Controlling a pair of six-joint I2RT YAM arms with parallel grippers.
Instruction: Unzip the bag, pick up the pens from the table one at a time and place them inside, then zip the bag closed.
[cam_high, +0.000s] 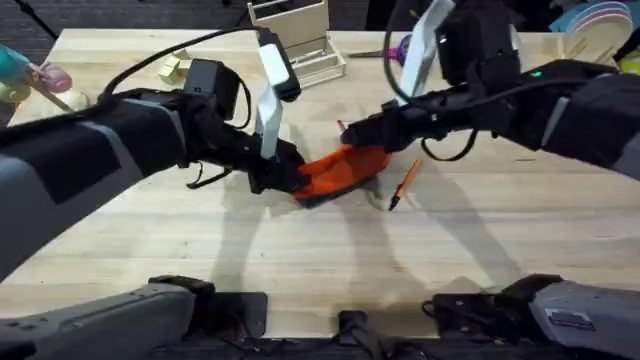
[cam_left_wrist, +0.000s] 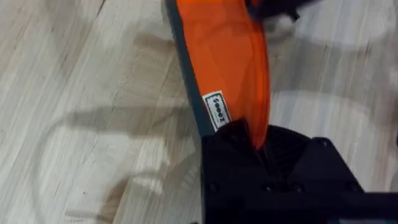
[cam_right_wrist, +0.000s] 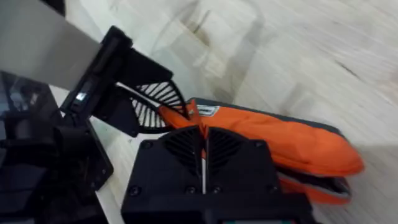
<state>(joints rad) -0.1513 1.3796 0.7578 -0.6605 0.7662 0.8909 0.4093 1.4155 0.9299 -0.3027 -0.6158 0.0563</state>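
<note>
Two hands on the bag (cam_high: 340, 170) mid-worktop (cam_high: 300, 250), left hand (cam_high: 285, 178) clamped on its near-left end (label side), right hand (cam_high: 365, 132) pinched shut at the zipper end, one orange pen (cam_high: 403, 186) lying just right of the bag.

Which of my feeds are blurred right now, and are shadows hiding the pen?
Overhead: the pen lies sharp and unshadowed on the table, arm shadows falling beside it. Left wrist: the bag and wood grain look softly smeared. Right wrist: the tabletop beyond the bag streaks with motion blur; the right gripper stays crisp.
</note>
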